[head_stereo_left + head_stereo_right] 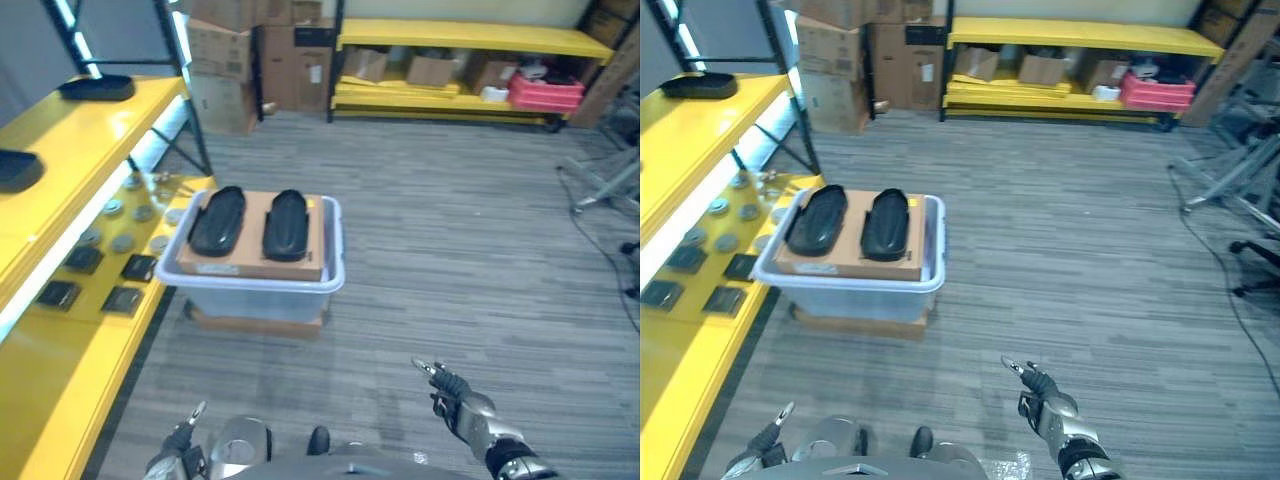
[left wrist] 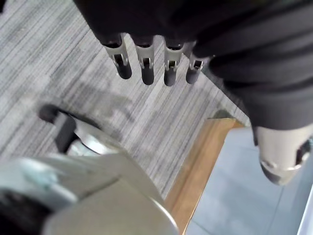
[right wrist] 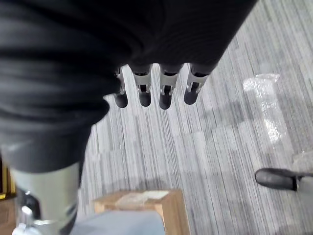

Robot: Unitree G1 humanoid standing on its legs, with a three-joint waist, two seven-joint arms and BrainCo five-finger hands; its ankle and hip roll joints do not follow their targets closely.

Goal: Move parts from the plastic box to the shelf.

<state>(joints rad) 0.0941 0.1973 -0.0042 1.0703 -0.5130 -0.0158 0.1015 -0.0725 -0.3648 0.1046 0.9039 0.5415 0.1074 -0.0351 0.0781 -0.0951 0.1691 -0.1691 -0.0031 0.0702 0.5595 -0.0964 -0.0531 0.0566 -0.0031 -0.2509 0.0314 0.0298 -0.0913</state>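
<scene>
We see the yellow shelf (image 1: 70, 170) on our left, the plastic box (image 1: 262, 285) on a cardboard box beside it, and a cardboard sheet (image 1: 255, 262) on top carrying 2 black parts (image 1: 217, 220). Our left hand (image 2: 146, 66) and right hand (image 1: 462, 405) hang low, fingers straight, empty.

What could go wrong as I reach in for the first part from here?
1. Both black parts lie loose on a cardboard sheet atop the plastic box; a push might slide or tip it.
2. The yellow shelf already holds small pieces, so a careless set-down could knock them.
3. The left hand and right hand hang open and low, so the reach is long.
</scene>
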